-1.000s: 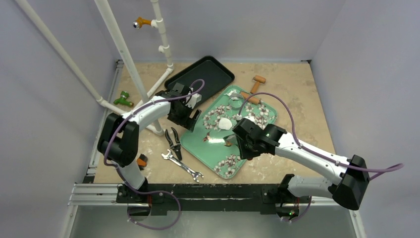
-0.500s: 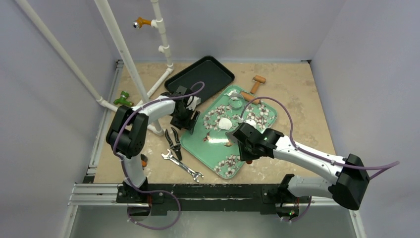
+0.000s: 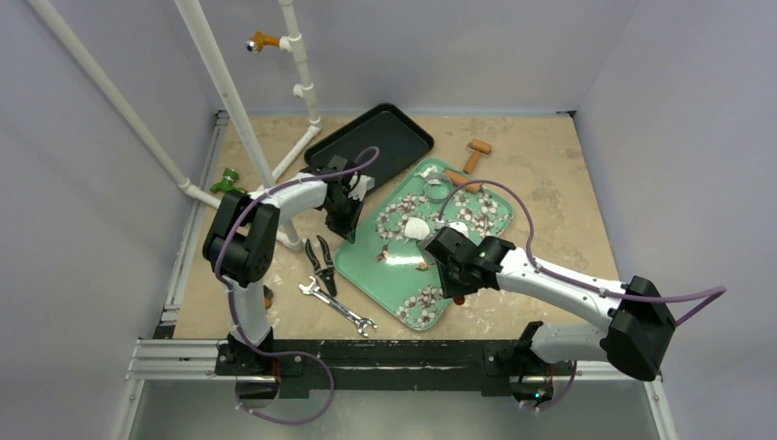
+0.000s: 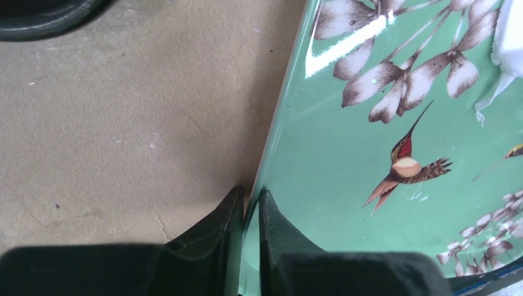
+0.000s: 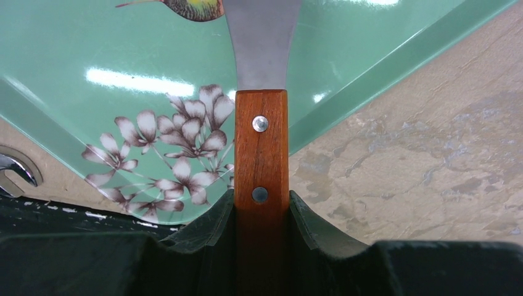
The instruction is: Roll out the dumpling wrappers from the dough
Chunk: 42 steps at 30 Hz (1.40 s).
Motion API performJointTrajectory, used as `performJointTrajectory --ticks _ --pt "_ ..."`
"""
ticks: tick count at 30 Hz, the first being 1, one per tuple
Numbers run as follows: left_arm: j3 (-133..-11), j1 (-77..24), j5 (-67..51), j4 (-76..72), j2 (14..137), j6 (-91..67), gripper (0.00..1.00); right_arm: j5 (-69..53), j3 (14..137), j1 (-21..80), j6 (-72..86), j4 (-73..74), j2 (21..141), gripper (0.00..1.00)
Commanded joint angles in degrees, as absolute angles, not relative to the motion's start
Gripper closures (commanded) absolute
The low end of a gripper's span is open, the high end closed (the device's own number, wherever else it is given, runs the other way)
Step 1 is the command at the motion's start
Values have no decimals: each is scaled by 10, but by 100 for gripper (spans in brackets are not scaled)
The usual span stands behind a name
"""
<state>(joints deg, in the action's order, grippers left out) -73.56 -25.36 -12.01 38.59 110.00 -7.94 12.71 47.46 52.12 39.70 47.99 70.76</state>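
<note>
Pinching the raised, glossy rim of the green tray (image 4: 333,209) with the left tool (image 4: 250,196), black fingers brought together on that thin edge, one outside over the mottled beige table (image 4: 123,123), one inside over the smooth printed floor. Clamping with the right tool (image 5: 261,200) the squared reddish wooden handle of a spatula (image 5: 261,142), with two rivets showing and a flat grey metal blade reaching out over the tray.

Counting one dumpling wrapper (image 3: 417,227): white, soft, thin and roughly round, lying on the green tray near its middle, just beyond the right tool. Cannot tell whether the blade touches it.

Counting further:
- one shiny metal ring (image 3: 438,190) at the tray's far corner
- one wooden roller (image 3: 476,151) on the table beyond that corner
- one matte black tray (image 3: 371,137) with rounded corners, near the green tray's far left side
- one pair of pliers (image 3: 321,261) and one steel wrench (image 3: 337,304), both just left of the green tray

Noting tight room on the left, between the tray rim, the hand tools and the white pipes (image 3: 229,110). Noting broad bare table to the right of the tray, out to the wall. Noting the tray's near corner close to the table's near edge.
</note>
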Motion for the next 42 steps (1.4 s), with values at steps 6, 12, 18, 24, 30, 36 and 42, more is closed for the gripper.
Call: performJointTrajectory --ticks 6,12,18,24,30,36,42 --pt "-728 -255 -143 382 1124 -82 100 123 483 522 365 421 740 100" --pt "-728 -255 -142 382 1122 -81 100 132 487 521 387 436 743 100" --pt "-726 -255 -146 380 1119 -79 100 168 461 503 457 468 692 100" --pt "-725 -255 -148 378 1119 -79 100 169 487 476 438 465 685 100" --pt "-727 -255 -146 377 1116 -77 100 164 478 481 389 472 720 100" --pt "-729 -254 -150 376 1120 -78 100 145 460 489 353 472 715 100" --pt "-726 -254 -153 373 1114 -76 100 157 494 503 324 458 760 100"
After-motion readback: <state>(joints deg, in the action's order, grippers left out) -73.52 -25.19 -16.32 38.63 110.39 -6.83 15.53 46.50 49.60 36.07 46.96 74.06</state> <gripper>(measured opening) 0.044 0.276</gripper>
